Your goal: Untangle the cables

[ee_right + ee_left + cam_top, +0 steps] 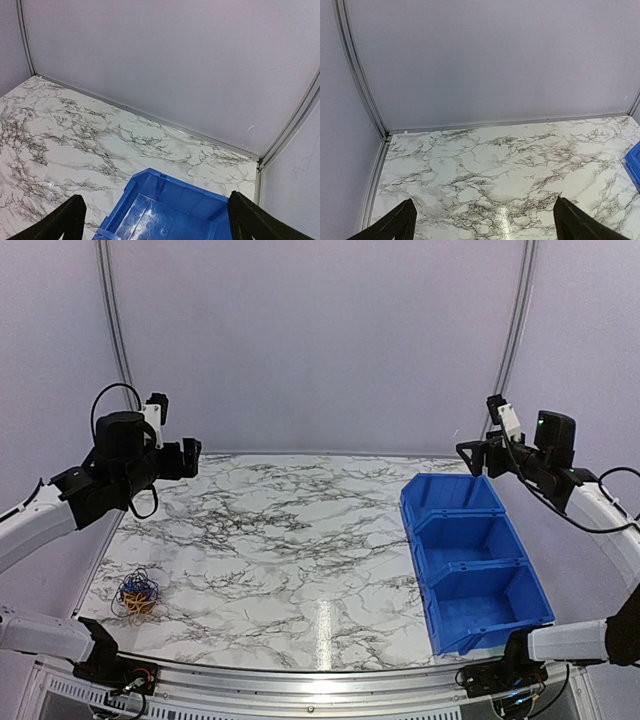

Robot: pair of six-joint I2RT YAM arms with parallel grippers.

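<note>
The cables (138, 592) lie as a small tangled bundle of yellow, blue and dark thin wires on the marble table near its front left corner. My left gripper (191, 457) hangs high over the table's back left, far from the bundle, and stands open with nothing between its fingertips (400, 222). My right gripper (470, 457) hovers high at the back right, above the far end of the blue bins, open and empty, with both of its dark fingers (67, 220) low in the right wrist view. Neither wrist view shows the cables.
Three blue open bins (470, 560) stand in a row along the table's right side; the far one (165, 212) shows empty below my right gripper. Grey walls with metal rails (115, 330) close in the back and sides. The marble tabletop (290, 560) spreads between.
</note>
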